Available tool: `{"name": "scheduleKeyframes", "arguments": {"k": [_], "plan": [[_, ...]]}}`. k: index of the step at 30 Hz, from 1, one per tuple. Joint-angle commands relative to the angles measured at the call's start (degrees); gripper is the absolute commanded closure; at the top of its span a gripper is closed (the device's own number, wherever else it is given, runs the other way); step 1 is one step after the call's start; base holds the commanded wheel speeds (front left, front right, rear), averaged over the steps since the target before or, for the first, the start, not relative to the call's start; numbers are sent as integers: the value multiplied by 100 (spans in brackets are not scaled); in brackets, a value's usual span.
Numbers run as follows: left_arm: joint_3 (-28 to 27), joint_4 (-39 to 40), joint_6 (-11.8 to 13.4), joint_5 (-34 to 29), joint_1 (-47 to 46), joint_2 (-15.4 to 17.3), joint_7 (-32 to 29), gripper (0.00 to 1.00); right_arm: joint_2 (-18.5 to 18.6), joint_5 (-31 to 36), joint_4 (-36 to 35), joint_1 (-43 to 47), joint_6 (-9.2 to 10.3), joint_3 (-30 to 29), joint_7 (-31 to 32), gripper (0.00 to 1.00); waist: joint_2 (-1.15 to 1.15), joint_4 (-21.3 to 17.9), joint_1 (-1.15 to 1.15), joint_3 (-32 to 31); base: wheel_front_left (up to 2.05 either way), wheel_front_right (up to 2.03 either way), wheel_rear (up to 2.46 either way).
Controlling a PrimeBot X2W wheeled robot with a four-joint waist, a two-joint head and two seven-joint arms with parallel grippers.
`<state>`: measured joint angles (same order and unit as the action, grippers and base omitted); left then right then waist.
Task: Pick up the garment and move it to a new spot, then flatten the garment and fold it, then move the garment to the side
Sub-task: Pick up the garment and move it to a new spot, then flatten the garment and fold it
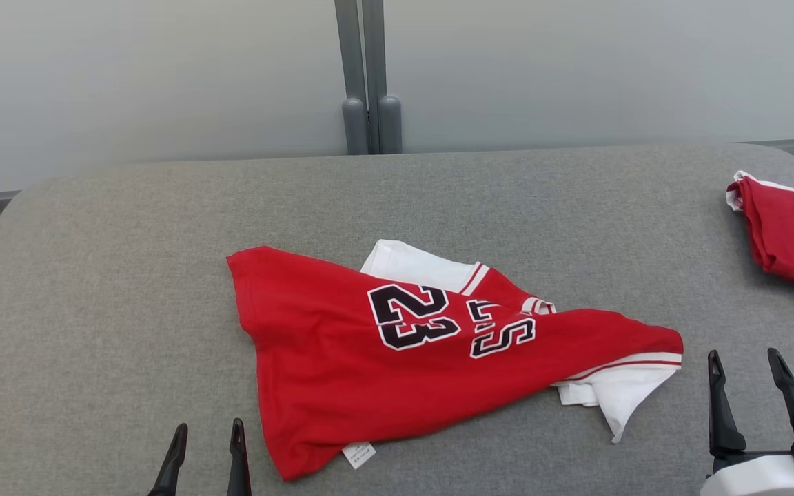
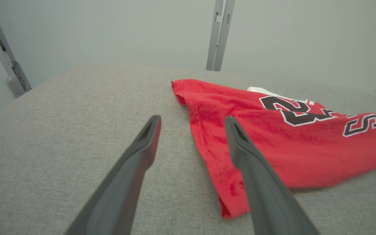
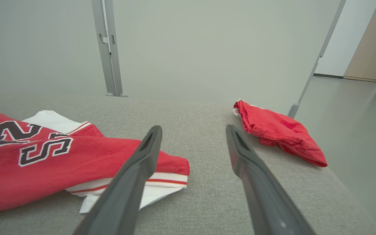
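The garment (image 1: 397, 358) is a red jersey with white sleeves and a dark "23", lying crumpled in the middle of the grey padded table (image 1: 128, 262). The left wrist view has it (image 2: 273, 137) to the right, and the right wrist view has it (image 3: 44, 156) to the left. My left gripper (image 1: 207, 432) stands open near the table's front edge, just left of the jersey's lower corner, touching nothing. To the right of the white sleeve my right gripper (image 1: 745, 365) is open too, with nothing between its fingers. Both sets of jaws show spread wide in their wrist views (image 2: 191, 122) (image 3: 193, 132).
A second red garment (image 1: 790, 231), bunched up, lies at the table's far right edge; it is also in the right wrist view (image 3: 279, 130). A grey post (image 1: 369, 76) stands behind the table against a pale wall. Floor drops off beyond the right edge.
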<state>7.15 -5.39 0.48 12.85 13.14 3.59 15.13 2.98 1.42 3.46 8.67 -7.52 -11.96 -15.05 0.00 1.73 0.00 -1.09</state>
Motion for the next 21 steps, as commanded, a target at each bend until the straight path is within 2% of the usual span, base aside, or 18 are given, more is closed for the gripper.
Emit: {"name": "scheduleKeyframes", "arguments": {"k": [1, 7, 14, 16, 21], "plan": [[-52, -19, -50, -93, -80, -25, 0, 0, 2, 46, 14, -4, 6, 17, -17, 0, 0, 10, 0, 1, 0, 0, 0], [-166, -91, -183, -137, -95, -65, 0, 0, -4, 42, 18, -43, 6, 101, -18, 0, 0, -31, 0, 35, 0, 0, 0], [-67, -102, -117, 63, -139, -68, 0, 0, -6, -20, 24, -71, 6, 135, -18, 0, 0, -92, 0, 89, 0, 0, 0], [211, -475, -234, 7, -168, -73, -2, 0, -6, -36, -2, -117, 6, 152, -18, 0, 0, -117, 0, 144, 0, 0, 0], [607, -1305, -191, 458, -648, -55, 0, 0, -5, -16, -55, -243, 6, 277, -18, 0, 0, -228, 0, 344, 0, 0, 0]]}}
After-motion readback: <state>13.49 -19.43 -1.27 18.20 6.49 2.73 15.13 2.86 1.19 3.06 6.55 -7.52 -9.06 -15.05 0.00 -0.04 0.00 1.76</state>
